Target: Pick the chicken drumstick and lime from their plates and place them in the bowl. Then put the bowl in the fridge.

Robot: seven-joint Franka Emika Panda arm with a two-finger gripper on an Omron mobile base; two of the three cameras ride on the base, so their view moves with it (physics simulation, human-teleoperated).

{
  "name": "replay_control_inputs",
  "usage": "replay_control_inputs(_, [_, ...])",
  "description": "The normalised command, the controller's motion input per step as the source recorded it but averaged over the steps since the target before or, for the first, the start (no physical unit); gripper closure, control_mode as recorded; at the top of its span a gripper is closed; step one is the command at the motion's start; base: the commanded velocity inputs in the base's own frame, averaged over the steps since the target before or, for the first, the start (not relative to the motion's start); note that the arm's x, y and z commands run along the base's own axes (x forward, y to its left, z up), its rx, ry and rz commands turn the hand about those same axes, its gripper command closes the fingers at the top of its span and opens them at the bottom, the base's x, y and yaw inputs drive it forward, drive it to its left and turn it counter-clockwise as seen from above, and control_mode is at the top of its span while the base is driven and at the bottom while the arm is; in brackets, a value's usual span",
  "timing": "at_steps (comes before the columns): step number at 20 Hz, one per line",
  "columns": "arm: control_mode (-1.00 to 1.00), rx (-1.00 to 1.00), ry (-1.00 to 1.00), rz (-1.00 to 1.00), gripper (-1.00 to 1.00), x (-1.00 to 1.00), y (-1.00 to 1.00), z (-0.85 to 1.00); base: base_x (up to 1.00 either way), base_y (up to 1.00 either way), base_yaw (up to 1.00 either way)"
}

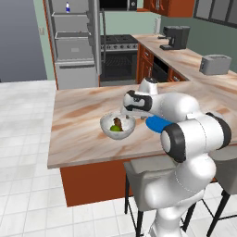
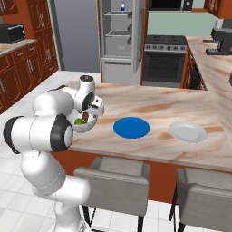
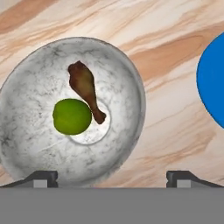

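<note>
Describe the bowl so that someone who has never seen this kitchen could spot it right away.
Find the long marbled wooden counter in front of the steel fridge. Near its front edge, under the robot's open hand, stands the bowl: round, deep, whitish-grey and speckled like stone. Unlike the flat blue plate and white plate beside it, it holds a chicken drumstick and a lime.

The round deep bowl [image 3: 30, 144] was whitish-grey with darker stone-like speckles and veins. Inside it, the small round lime [image 3: 71, 116] was yellow-green, and the elongated chicken drumstick [image 3: 84, 87] was dark reddish-brown. The flat round plate [image 2: 131, 127] beside the bowl was bright, plain blue; the other flat plate [image 2: 187, 132] was pale white-grey. The counter top [image 1: 78, 115] showed a tan and cream marbled pattern with orange-brown streaks. The tall fridge [image 1: 74, 41] was grey steel.
</note>
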Motion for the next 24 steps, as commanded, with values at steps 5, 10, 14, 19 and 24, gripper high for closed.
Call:
replay_control_inputs(5, [-1.0,-0.01,0.04,-0.32,-1.0,-0.13,-0.21,-0.06,0.0,0.0,0.0])
replay_control_inputs(10, [-1.0,0.0,0.05,-0.27,-1.0,-0.05,-0.17,-0.13,0.0,0.0,0.0])
replay_control_inputs(14, [-1.0,0.0,0.0,-0.18,-1.0,0.0,-0.07,-0.14,0.0,0.0,0.0])
replay_control_inputs(19, [-1.0,0.0,0.03,-0.05,-1.0,0.1,-0.01,-0.11,0.0,0.0,0.0])
replay_control_inputs(24, [-1.0,0.06,0.08,0.0,-1.0,0.15,0.0,-0.14,0.0,0.0,0.0])
